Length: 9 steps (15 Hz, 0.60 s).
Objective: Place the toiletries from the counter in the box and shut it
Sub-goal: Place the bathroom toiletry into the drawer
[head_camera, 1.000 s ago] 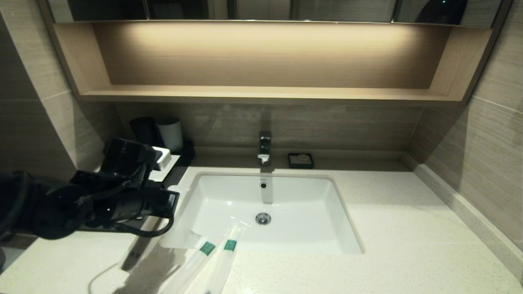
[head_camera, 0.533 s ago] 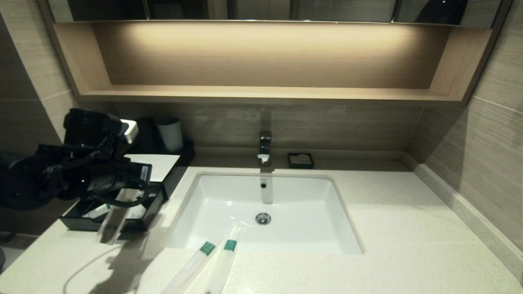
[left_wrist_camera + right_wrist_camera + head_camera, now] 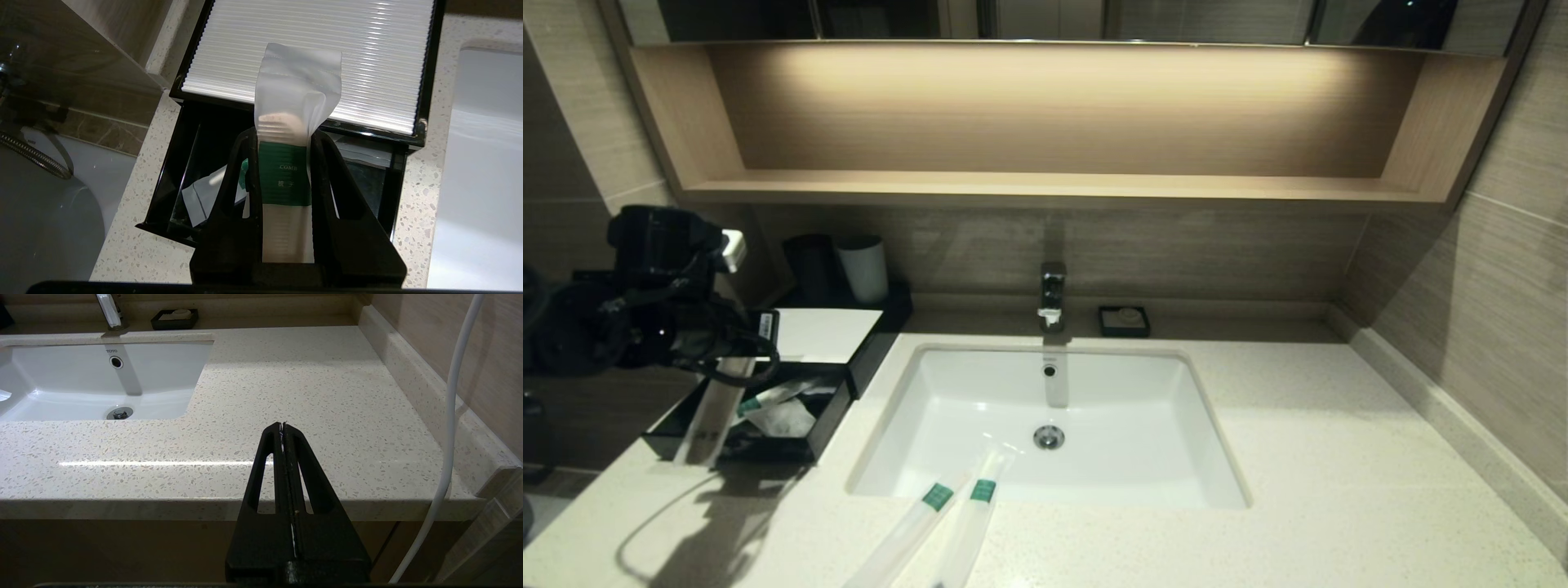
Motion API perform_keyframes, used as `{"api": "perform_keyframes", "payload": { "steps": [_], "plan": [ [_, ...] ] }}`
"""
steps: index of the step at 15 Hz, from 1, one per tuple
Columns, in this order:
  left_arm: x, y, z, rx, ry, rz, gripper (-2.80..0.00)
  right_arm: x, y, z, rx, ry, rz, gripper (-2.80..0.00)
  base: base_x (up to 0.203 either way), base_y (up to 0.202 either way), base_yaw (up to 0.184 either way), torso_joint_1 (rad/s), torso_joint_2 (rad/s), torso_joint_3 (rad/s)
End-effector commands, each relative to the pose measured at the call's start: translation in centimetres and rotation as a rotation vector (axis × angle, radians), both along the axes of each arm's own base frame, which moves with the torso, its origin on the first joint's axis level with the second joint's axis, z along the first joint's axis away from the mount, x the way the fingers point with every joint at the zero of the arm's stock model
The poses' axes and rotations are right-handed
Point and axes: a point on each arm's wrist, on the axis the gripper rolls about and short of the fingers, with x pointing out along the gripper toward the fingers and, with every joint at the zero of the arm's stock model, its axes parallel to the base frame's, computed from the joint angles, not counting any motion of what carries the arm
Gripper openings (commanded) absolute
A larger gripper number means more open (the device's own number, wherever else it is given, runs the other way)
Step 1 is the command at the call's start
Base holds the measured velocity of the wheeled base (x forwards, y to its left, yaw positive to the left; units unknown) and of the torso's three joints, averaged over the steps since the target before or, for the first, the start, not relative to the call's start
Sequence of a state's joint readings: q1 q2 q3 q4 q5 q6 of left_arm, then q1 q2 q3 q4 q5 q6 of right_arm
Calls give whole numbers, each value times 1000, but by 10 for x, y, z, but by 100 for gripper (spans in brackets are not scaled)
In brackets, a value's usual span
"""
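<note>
My left gripper [image 3: 283,139] is shut on a translucent white sachet [image 3: 284,179] with a green band marked COMB. It holds the sachet above the open drawer of the black box [image 3: 171,171]. In the head view the sachet [image 3: 712,416] hangs from the left gripper [image 3: 737,359] over the drawer's left part [image 3: 827,416]. The box's white top panel [image 3: 825,333] lies behind. White packets [image 3: 783,416] lie in the drawer. Two more sachets [image 3: 907,531] [image 3: 968,523] lie on the counter [image 3: 1339,457] at the sink's front edge. My right gripper [image 3: 282,425] is shut and empty, off the counter's front right edge.
The white sink [image 3: 1201,457] with a faucet [image 3: 1052,296] fills the counter's middle. A black soap dish [image 3: 1124,320] sits behind it. A dark and a white cup [image 3: 863,268] stand behind the box. A wooden shelf [image 3: 1045,186] hangs above. A white cable [image 3: 449,416] runs past the right gripper.
My left arm has swung left and back from the sink's left edge, carrying the sachet over the open drawer. The drawer's inside now shows. The two counter sachets have not moved.
</note>
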<state>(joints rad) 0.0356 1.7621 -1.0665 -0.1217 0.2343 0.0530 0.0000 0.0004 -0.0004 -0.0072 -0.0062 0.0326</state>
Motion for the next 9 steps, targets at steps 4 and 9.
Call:
{"api": "perform_keyframes", "payload": {
  "steps": [4, 9],
  "plan": [
    [25, 21, -26, -3, 61, 60, -280, 0, 0, 0, 0, 1, 0, -280, 0, 0, 0, 0, 0, 0],
    [34, 30, -39, -7, 95, 80, -280, 0, 0, 0, 0, 1, 0, -280, 0, 0, 0, 0, 0, 0]
  ]
}}
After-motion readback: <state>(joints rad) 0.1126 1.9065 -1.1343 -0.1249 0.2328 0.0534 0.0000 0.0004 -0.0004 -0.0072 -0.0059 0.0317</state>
